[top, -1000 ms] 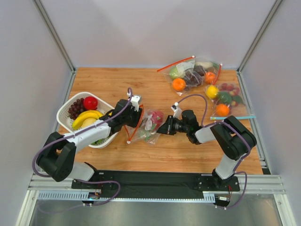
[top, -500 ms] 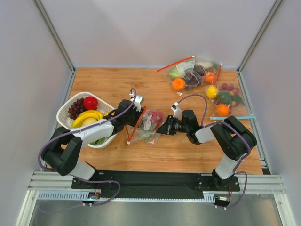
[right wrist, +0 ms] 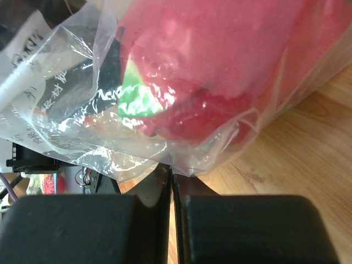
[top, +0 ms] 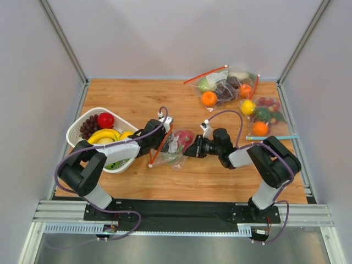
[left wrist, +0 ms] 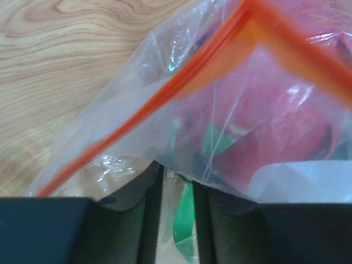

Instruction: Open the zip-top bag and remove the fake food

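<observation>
The zip-top bag [top: 175, 145] lies mid-table, its red-orange strip [top: 158, 148] slanting down its left side. A pink fruit with green tips [top: 183, 136] shows inside it. My left gripper [top: 165, 137] is at the strip end. In the left wrist view its jaws [left wrist: 177, 181] stand nearly closed, with bag film [left wrist: 137, 126] and a green tip between them, under the strip [left wrist: 181, 82]. My right gripper [top: 190, 149] is shut on the bag's opposite edge. In the right wrist view [right wrist: 172, 176] it pinches clear film below the pink fruit [right wrist: 220, 55].
A white basket [top: 74, 129] at the left holds dark grapes, a red fruit, bananas and green fruit. Two other filled bags lie at the back right: a red-strip one [top: 225, 85] and a teal-strip one [top: 264, 118].
My left gripper has moved right, closer into the strip end of the bag, and its forearm has swung lower. The right gripper and the bag have hardly moved.
</observation>
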Available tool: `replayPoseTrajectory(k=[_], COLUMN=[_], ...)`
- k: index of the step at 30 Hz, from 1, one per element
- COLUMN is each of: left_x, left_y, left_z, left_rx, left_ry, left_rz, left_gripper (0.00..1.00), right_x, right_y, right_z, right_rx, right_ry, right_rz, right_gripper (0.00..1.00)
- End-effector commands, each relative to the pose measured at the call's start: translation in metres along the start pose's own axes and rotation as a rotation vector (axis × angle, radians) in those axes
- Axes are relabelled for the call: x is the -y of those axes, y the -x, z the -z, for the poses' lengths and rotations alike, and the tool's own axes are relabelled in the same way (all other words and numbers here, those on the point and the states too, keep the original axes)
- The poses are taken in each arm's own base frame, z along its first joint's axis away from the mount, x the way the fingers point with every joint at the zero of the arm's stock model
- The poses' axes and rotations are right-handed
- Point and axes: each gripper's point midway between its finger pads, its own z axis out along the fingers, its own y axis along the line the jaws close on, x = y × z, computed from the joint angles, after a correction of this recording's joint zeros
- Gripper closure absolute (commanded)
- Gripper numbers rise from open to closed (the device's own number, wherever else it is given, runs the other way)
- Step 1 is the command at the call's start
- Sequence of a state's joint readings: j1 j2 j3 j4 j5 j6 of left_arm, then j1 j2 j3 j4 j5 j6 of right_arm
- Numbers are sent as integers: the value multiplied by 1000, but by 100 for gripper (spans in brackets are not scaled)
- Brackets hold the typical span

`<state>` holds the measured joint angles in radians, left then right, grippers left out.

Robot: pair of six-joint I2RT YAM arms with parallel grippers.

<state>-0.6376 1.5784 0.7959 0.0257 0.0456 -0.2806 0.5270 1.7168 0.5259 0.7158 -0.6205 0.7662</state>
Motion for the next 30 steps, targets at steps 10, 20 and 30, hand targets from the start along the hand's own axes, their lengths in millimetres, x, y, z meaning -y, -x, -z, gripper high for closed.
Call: replayPoseTrajectory(k=[10,20,30], left_x=[17,35,48], left_y=[43,66,96], left_z=[17,62,93], left_rx=[138,243,361], left_ry=[-43,-155,-373], left_rz=[-27,32,186], left_gripper=[96,100,100], right_x=[-6,39,55], right_y=[14,28,31], right_z=[7,35,40], right_rx=[56,109,102], right_ry=[-15,-181,-263], right_rz=[56,1,26], right_gripper=[100,100,100])
